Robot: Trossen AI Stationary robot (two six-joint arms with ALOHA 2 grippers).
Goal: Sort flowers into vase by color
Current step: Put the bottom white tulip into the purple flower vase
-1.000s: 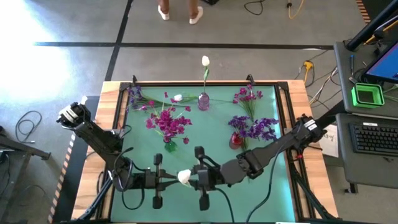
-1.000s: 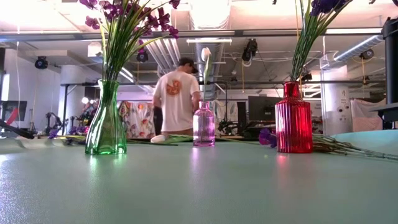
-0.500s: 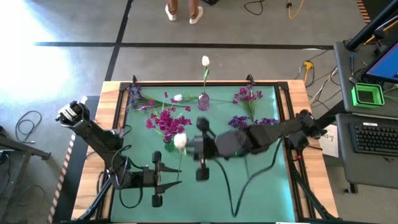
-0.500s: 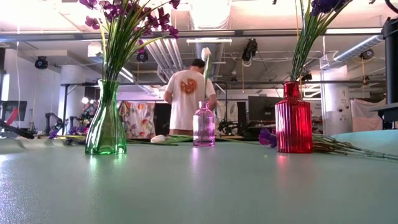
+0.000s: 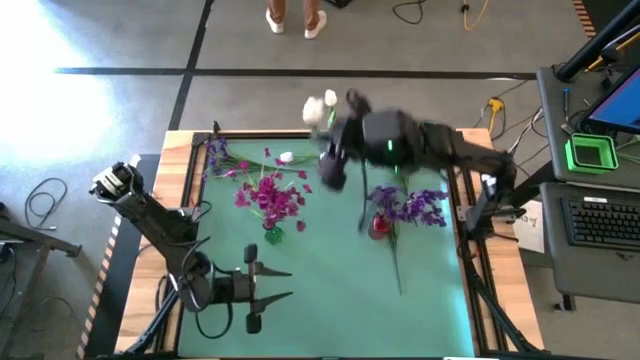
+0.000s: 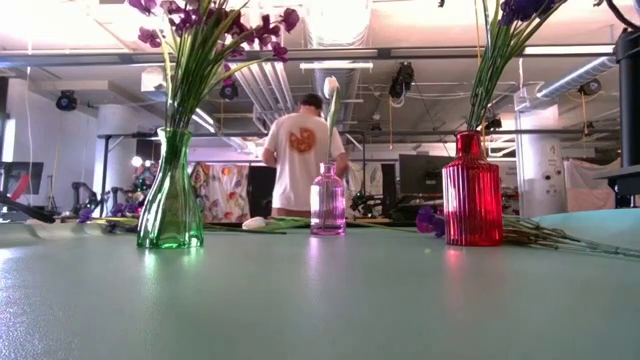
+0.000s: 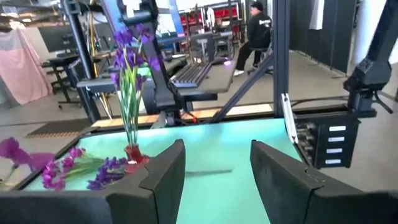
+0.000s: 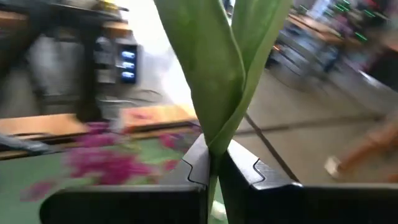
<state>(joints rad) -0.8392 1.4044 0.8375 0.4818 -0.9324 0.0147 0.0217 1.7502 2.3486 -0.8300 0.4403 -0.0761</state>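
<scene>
My right gripper (image 5: 328, 130) hangs high over the table's far middle, shut on a white flower with green leaves (image 8: 217, 68). Its bloom (image 5: 314, 108) shows blurred past the fingers. My left gripper (image 5: 283, 283) stands open and level near the front left, with nothing between its fingers (image 7: 217, 168). A green vase (image 6: 172, 195) holds magenta flowers, a small pink vase (image 6: 327, 200) holds one white bud (image 6: 330, 88), and a red vase (image 6: 472, 190) holds purple flowers. Loose flowers (image 5: 240, 165) lie along the far edge. My right gripper pinches the white flower's green stem (image 8: 214, 152) between its two fingers, just below where the leaves spread. The fingers lie across the stem. The flower is lifted clear of the table, and its leaves rise past the fingers.
A white bud (image 5: 286, 157) lies on the mat at the far left. The table has raised wooden edges (image 5: 180, 170). A person (image 6: 300, 150) stands in the room behind the table. The near half of the green mat (image 5: 330, 300) holds only my left gripper and part of a loose flower's stem.
My left gripper has opened and let go of the white flower, staying in place. My right gripper, still shut on the flower, has risen and swung from the table's near middle toward its far edge, carrying the flower clear of the table.
</scene>
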